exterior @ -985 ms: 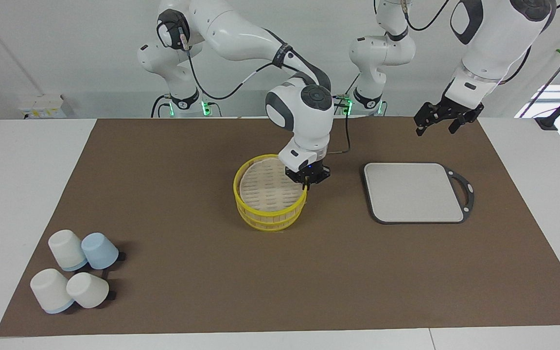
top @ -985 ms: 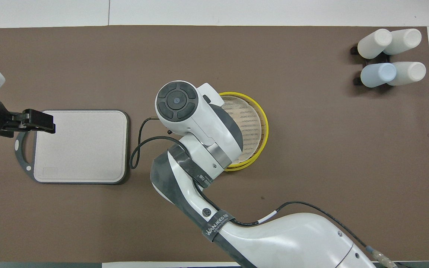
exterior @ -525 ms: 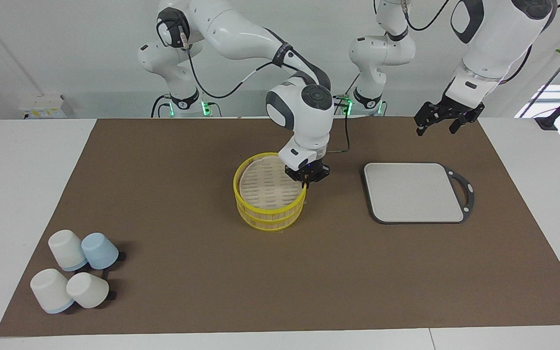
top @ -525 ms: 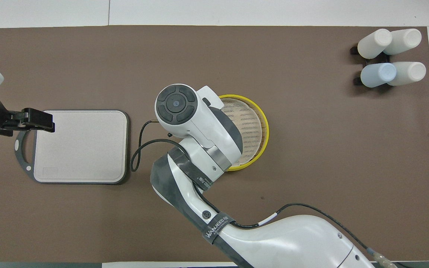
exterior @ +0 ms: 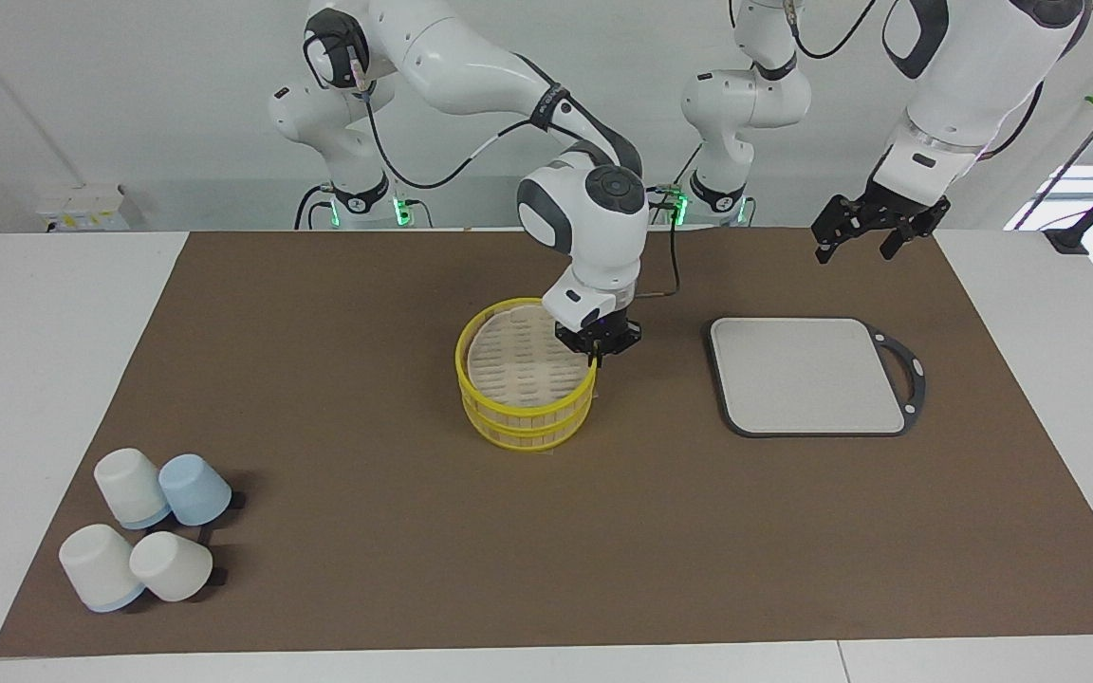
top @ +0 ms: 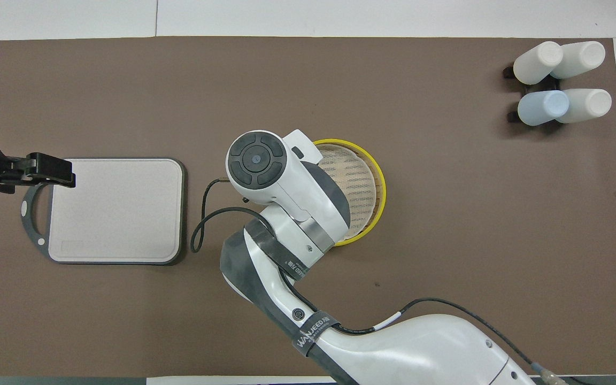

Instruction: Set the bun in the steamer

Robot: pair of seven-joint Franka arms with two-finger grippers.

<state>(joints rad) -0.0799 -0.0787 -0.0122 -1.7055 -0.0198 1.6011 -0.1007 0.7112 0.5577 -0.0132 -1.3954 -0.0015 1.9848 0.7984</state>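
The steamer point(exterior: 526, 379) stands mid-mat, a round light-wood basket with yellow bands and its slatted lid point(exterior: 520, 365) on top; it also shows in the overhead view point(top: 364, 184). My right gripper point(exterior: 596, 357) is at the lid's rim on the side toward the grey board, fingers closed on that rim. In the overhead view the right arm covers the gripper and part of the steamer. My left gripper point(exterior: 856, 247) hangs open and empty in the air over the mat by the board's handle end, seen in the overhead view too point(top: 67, 177). The bun is out of view.
A grey square board with a black handle point(exterior: 807, 375) lies toward the left arm's end of the table, also seen from overhead point(top: 115, 211). Several white and blue cups point(exterior: 148, 531) lie on a small rack at the mat's corner toward the right arm's end, farthest from the robots point(top: 559, 80).
The right gripper has drawn the lid a little toward the robots, so it sits more in line with the basket under it. The left gripper has hardly moved.
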